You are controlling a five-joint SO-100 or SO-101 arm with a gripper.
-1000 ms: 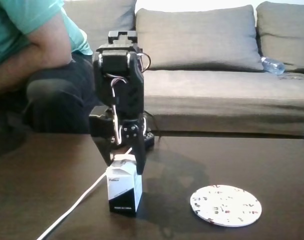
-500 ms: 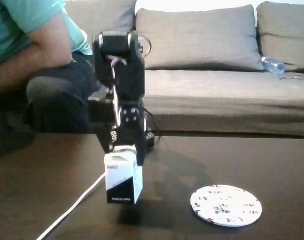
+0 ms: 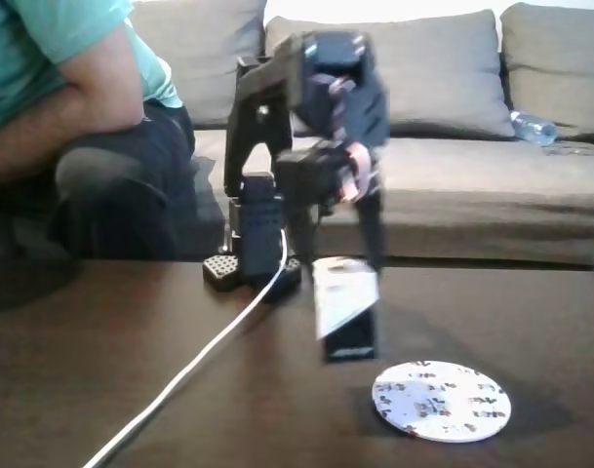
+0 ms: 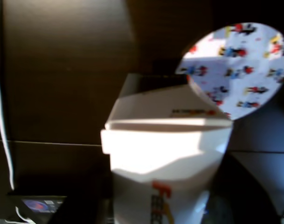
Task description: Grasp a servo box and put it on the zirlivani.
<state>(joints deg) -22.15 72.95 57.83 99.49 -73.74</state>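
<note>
In the fixed view, the small cardboard servo box (image 3: 346, 310), white above and black below along a diagonal split, has left the spot near the front of the dark brown wooden tabletop (image 3: 101, 341) where it stood about a second ago. It now hangs in the air, carried toward the right of the view, slightly tilted and blurred by motion. The black end effector (image 3: 343, 261) is clamped on the box's white top, and the arm has swung from its crouch over the left-hand spot to reach rightward. The flat round white zirlivani (image 3: 441, 400), speckled with small reddish and dark marks, lies where it did, near the tabletop's front edge. The box is just above and left of it, not touching. A white cable (image 3: 194, 363) runs across the tabletop from the arm's base. A person in a teal shirt (image 3: 53, 58) sits behind on the grey sofa (image 3: 453, 127).

In the wrist view, the servo box (image 4: 167, 154) fills the centre, its white folded top bright, with small red and yellow print. The zirlivani (image 4: 244, 65) shows beyond its upper right corner, partly covered by the box.
</note>
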